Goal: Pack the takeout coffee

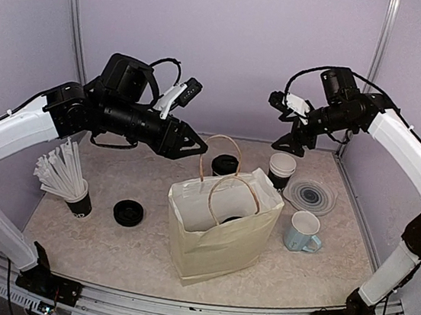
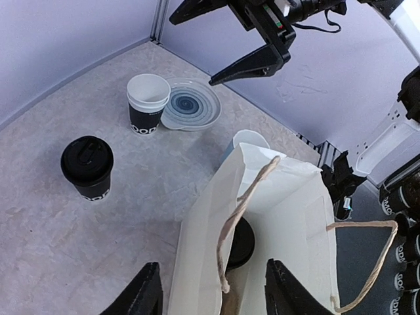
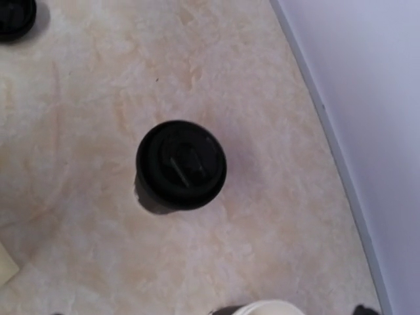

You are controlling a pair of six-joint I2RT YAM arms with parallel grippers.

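The paper bag [image 1: 220, 235] could tip if my left claw [image 2: 213, 264], fingers apart and empty, snags its handles [image 2: 239, 210], spilling the lidded cup [image 2: 240, 244] that stands inside, just below that claw. My right claw [image 1: 289, 144], wide open, hangs above and to the right of the second lidded cup [image 3: 182, 164] on the table [image 1: 128, 263] behind the bag. An off-centre descent would topple it.

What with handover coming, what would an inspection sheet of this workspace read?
Surface: marbled table, no spill seen.
Job's things: one lidded cup inside the paper bag; second lidded cup standing behind it; stacked open cups beside the plate; loose lid on the table.
Clutter: blue mug, plate, cup of white sticks.
Grippers: left gripper open above the bag; right gripper open, empty, raised.
Cables: black loops at both wrists, clear of the bag.
Surroundings: lilac walls, metal posts.
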